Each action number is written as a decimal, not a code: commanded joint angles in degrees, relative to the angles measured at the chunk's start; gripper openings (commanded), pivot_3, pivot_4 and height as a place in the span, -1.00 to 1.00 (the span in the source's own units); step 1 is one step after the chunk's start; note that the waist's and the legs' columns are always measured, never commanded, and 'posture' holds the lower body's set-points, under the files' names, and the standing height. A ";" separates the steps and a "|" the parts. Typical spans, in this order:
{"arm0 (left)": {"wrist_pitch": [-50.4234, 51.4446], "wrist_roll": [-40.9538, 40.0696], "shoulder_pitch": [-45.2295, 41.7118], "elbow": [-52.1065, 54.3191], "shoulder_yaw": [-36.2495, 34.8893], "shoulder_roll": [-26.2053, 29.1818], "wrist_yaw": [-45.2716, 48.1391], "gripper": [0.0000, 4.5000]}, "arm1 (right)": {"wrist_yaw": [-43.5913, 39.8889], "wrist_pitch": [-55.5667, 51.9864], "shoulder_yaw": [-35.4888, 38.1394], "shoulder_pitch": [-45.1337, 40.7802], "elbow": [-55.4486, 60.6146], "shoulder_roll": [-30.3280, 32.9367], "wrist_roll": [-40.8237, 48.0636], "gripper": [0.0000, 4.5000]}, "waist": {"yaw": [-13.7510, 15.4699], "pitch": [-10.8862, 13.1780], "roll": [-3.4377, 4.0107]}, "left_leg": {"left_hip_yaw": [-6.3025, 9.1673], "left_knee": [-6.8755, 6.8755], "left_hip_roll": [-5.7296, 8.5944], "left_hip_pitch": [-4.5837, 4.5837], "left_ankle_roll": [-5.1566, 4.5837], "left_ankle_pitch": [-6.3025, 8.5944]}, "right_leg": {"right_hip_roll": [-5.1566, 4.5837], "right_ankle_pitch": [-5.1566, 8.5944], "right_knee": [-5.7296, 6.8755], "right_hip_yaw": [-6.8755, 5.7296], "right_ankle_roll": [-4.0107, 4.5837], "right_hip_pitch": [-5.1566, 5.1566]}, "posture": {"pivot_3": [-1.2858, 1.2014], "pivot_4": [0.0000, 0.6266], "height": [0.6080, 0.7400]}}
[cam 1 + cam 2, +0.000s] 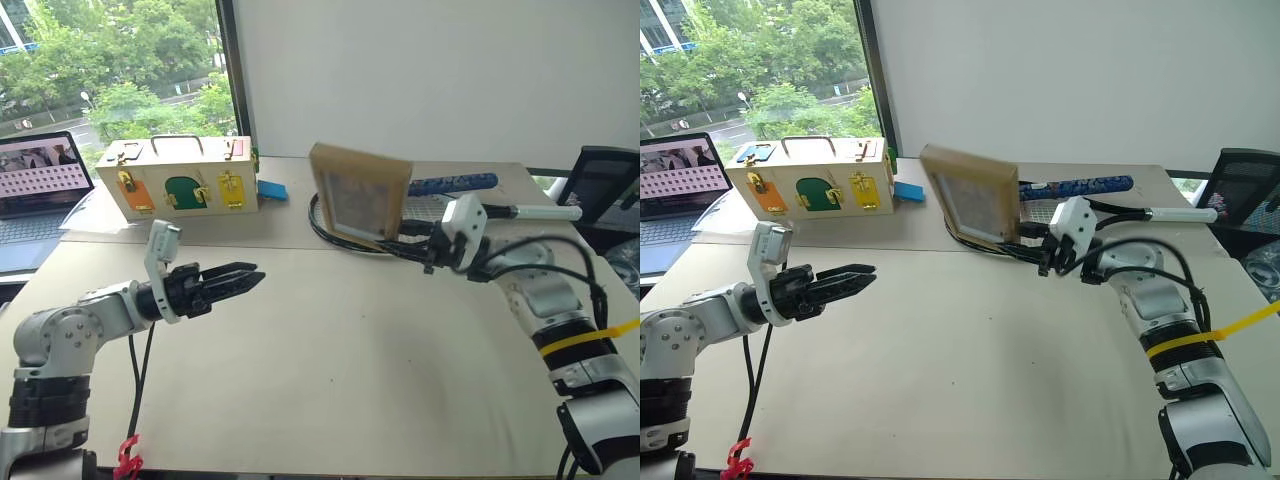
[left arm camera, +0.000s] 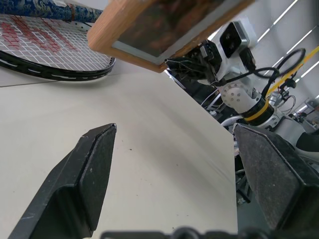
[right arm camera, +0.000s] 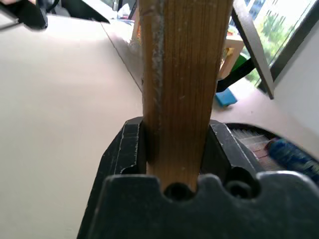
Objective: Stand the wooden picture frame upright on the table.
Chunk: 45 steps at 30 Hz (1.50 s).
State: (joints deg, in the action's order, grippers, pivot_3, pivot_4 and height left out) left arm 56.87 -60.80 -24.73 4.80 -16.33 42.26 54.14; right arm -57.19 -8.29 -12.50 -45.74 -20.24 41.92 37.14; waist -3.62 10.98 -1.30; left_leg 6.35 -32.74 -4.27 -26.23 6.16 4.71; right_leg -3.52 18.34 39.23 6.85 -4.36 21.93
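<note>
Frame (image 1: 360, 193) sits pinched by its side edge in our right hand (image 1: 428, 243), held above the tabletop (image 1: 350, 380) near the racket (image 1: 330, 228). Left hand (image 1: 235, 281) spread, empty, well apart. We should lower it level, bottom edge first, leg behind, then release gently.

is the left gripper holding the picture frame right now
No, the left gripper hangs open over the table, while the right gripper clamps the wooden picture frame.
</note>
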 commanded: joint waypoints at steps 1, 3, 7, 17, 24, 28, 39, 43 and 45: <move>-7.75 2.41 1.18 5.06 -3.03 -0.02 2.52 0.80 | -0.16 -16.42 5.82 -0.62 6.78 -1.42 8.84 -0.46 | 0.04 0.00 0.00 | 0.00 0.00 0.00 -0.01 0.00 0.00 | 0.00 0.00 0.00 0.01 0.00 0.03 | 0.03 -0.52 0.70; -10.11 3.68 2.01 5.81 -3.06 0.23 3.53 0.80 | 0.51 -22.11 7.71 -0.35 8.03 -2.36 10.78 -0.46 | 0.00 0.00 0.01 | 0.00 0.01 0.00 -0.01 0.00 0.00 | 0.01 0.00 0.00 0.02 0.00 0.05 | 0.03 -0.52 0.70; -12.39 4.60 1.90 5.36 -3.08 0.00 4.20 0.80 | 1.29 -28.16 8.85 -0.04 7.62 -3.53 9.57 -0.46 | 0.09 0.00 0.00 | -0.01 0.00 0.00 -0.01 0.00 0.00 | 0.01 0.00 -0.01 0.02 0.00 0.05 | 0.03 -0.52 0.70; -15.64 7.94 1.98 5.18 -0.79 -0.21 5.49 0.80 | 0.85 -22.41 9.27 1.36 -3.02 -10.06 -2.19 -0.46 | 0.05 0.00 0.00 | -0.02 0.01 0.00 -0.06 -0.01 0.01 | 0.02 0.01 -0.04 0.02 -0.01 0.12 | 0.03 -0.52 0.70; -16.24 8.69 1.94 5.54 -0.77 -0.54 4.41 0.80 | -0.40 -19.21 9.64 3.84 -8.22 -11.53 -7.46 -0.46 | -0.15 0.00 0.00 | -0.02 0.02 0.00 -0.07 -0.01 0.01 | 0.02 0.01 -0.04 0.02 -0.01 0.13 | 0.03 -0.52 0.70; -18.00 11.17 1.68 5.07 0.00 0.16 5.30 0.80 | 0.23 -21.19 10.74 5.86 -7.80 -13.35 -7.40 -0.46 | -0.16 0.00 0.00 | -0.02 0.01 0.00 -0.07 -0.01 0.01 | 0.02 0.01 -0.04 0.02 -0.01 0.11 | 0.03 -0.52 0.70; -18.52 13.42 1.86 4.18 2.78 1.02 7.92 0.80 | 2.43 -32.18 12.57 13.74 5.44 -16.95 -3.11 -0.46 | -0.13 -0.01 0.00 | -0.01 0.01 0.00 -0.05 -0.01 0.01 | 0.03 0.01 -0.03 0.01 -0.01 0.08 | 0.03 -0.52 0.70; -19.12 15.02 1.90 3.52 3.99 1.37 8.86 0.80 | 2.95 -30.97 11.19 16.44 9.01 -17.28 -5.19 -0.47 | -0.31 -0.01 -0.01 | -0.02 0.01 0.00 -0.05 -0.01 0.01 | 0.03 0.01 -0.02 0.01 -0.01 0.09 | 0.03 -0.52 0.70; -19.38 15.40 1.70 3.18 4.24 1.31 9.07 0.80 | 2.66 -28.63 8.78 17.98 10.69 -16.37 -8.15 -0.47 | -0.40 -0.02 -0.01 | -0.01 0.02 0.00 -0.05 -0.01 0.01 | 0.04 0.01 -0.02 0.01 -0.02 0.10 | 0.03 -0.52 0.70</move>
State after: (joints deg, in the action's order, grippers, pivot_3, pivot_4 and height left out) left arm 38.37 -45.59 -22.17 7.87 -11.77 42.73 62.55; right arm -53.93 -37.48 -0.21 -29.51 -11.21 25.13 31.41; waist -4.02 10.97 -1.31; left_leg 6.33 -32.72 -4.27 -26.27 6.14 4.72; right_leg -3.48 18.36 39.21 6.87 -4.37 22.03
